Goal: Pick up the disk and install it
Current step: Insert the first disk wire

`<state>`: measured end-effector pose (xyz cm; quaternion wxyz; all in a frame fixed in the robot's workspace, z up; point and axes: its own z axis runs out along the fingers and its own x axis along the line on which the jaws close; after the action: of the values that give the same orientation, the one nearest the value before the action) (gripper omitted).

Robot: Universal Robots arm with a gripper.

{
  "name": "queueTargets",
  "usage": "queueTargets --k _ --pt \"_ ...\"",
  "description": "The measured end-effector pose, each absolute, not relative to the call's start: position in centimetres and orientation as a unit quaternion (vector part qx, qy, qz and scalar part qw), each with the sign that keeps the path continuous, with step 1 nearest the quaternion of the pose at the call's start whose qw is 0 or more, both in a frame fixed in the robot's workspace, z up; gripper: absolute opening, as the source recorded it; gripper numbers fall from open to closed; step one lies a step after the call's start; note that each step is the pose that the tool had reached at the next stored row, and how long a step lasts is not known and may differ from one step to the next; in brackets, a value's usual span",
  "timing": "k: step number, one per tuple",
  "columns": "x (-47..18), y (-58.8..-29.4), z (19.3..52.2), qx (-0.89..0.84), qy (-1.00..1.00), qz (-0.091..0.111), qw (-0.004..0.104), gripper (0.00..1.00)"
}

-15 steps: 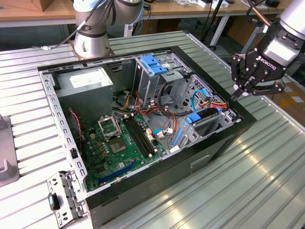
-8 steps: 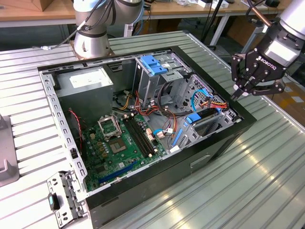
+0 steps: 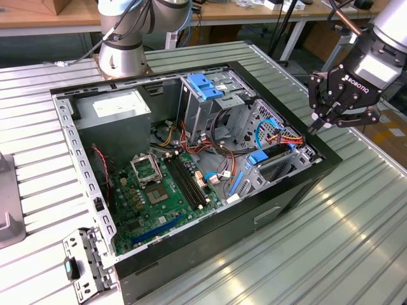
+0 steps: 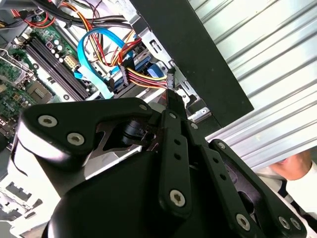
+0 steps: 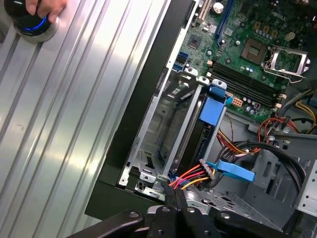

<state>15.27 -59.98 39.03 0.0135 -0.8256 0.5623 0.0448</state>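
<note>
gripper (image 3: pixel 316 124) hovers at case (image 3: pixel 299 190) edge | fingers (image 5: pixel 174 201) pressed together, nothing held, likely for poking | disk (image 5: pixel 200 136) seated in drive bay by motherboard (image 5: pixel 247 44), blue tab (image 5: pixel 214 110) up, power cable (image 5: pixel 190 177) plugged in

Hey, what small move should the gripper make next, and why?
Probably open and ease down toward the disk: the gripper hangs shut and empty over the edge of the case, while the disk stands in its bay, untouched.
</note>
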Motion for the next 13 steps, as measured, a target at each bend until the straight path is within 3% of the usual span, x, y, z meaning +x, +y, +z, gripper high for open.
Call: queueTargets --k 13 --pt "15.27 -59.98 39.03 -0.833 0.551 0.045 0.013 0.10"
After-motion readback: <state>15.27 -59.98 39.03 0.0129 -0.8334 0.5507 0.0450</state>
